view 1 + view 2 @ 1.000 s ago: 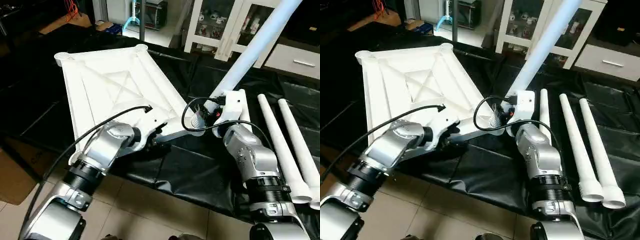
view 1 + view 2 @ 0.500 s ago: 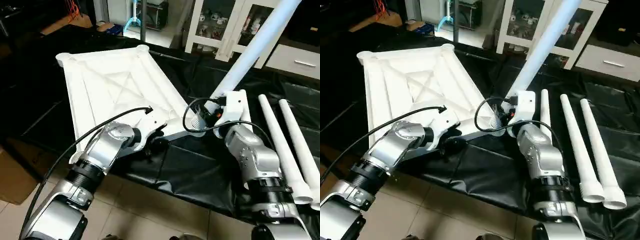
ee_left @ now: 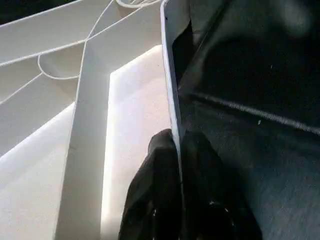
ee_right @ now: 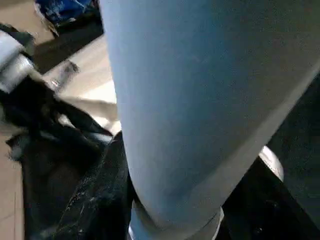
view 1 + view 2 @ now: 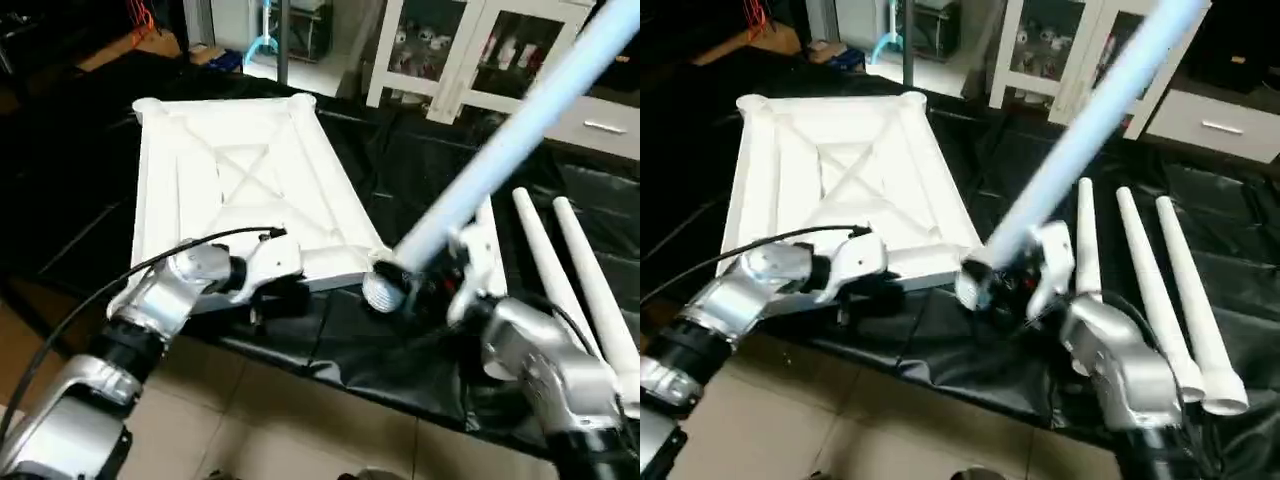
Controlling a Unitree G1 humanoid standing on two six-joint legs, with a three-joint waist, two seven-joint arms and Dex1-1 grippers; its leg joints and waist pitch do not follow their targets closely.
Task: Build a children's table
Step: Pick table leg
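Note:
The white tabletop [image 5: 230,180] lies underside up on the black cover, its X-ribs showing. My left gripper [image 3: 177,142] is shut on the tabletop's thin near rim, one black finger [image 3: 157,155] inside it and one outside. My right gripper [image 5: 430,290] is shut on a long white leg [image 5: 520,140]. That leg slants up to the far right, and its wide end [image 5: 380,290] hangs just off the tabletop's near right corner. The right wrist view has the same leg [image 4: 200,100] between the black fingers [image 4: 100,200]. Three more legs [image 5: 1145,270] lie side by side on the right.
The black cover [image 5: 370,350] hangs over the work surface's near edge above a tiled floor [image 5: 250,420]. White cabinets with glass doors [image 5: 450,50] stand behind, and a metal pole [image 5: 283,40] rises beyond the tabletop's far edge.
My left gripper has closed onto the tabletop's near rim. My right arm has swung the leg, bringing its wide end beside the near right corner. The head camera has hardly shifted.

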